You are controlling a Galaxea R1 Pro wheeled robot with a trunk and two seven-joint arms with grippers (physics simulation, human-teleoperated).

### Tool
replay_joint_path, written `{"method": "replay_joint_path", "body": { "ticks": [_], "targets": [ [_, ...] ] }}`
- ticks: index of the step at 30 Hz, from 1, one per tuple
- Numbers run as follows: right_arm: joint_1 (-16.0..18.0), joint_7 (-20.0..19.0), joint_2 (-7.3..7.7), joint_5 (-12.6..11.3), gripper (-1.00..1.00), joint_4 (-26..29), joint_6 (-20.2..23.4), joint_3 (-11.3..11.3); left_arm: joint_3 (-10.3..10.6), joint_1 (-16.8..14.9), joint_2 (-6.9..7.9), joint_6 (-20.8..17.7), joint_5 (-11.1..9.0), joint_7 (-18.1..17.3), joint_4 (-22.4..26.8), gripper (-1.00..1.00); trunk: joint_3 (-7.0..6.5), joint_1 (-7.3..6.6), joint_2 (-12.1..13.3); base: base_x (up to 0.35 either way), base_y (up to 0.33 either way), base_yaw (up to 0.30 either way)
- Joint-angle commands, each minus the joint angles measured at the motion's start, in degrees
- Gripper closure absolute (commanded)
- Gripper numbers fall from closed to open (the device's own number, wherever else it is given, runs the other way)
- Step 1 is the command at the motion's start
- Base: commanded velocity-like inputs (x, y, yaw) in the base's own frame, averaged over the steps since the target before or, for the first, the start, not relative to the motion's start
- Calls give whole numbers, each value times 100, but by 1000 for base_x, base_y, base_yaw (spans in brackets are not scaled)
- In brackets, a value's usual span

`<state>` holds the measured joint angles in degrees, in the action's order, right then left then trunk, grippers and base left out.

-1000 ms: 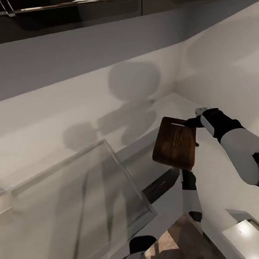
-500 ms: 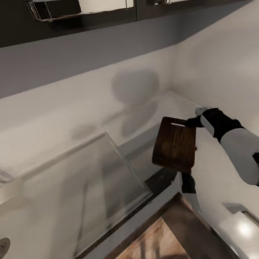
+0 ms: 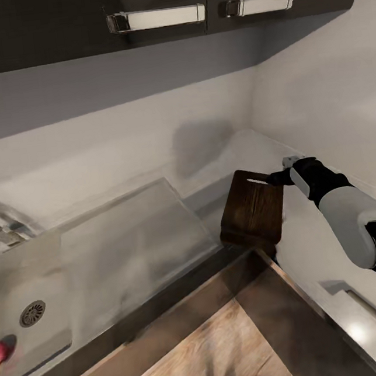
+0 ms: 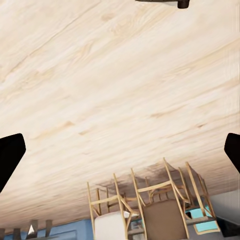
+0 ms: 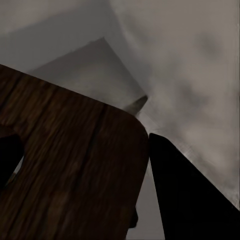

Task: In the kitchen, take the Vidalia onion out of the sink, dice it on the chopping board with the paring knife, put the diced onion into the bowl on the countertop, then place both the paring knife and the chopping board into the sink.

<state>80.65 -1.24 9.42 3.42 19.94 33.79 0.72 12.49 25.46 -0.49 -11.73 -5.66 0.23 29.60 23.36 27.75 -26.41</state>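
dark brown wood-grained chopping board, steel-grey sink, black gripper

There are no words, numbers or signs to read here. The shiny cupboard handles look plain, though they are a bit blurry, so maybe tiny marks hide there.

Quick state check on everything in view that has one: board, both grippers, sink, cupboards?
Dark brown wooden chopping board: lifted, tilted, off the counter.
Right gripper: shut on the board's handle end.
Left gripper: open, nothing between its fingers.
Stainless steel sink: tap not running; a red object in the basin.
Dark wall cupboards: doors closed.
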Motion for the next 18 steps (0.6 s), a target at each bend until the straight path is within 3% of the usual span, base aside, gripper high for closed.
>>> {"method": "replay_joint_path", "body": {
  "ticks": [1,18],
  "targets": [
    [3,-17,-1,1,100,8,31,19,16,3,5,-40,-58,4,19,-100,-1,0,-9,-289,184,167],
    [3,-17,-19,-4,100,-9,31,16,16,3,5,-40,-58,-3,19,-100,-125,0,-9,-265,214,214]
  ]
}}
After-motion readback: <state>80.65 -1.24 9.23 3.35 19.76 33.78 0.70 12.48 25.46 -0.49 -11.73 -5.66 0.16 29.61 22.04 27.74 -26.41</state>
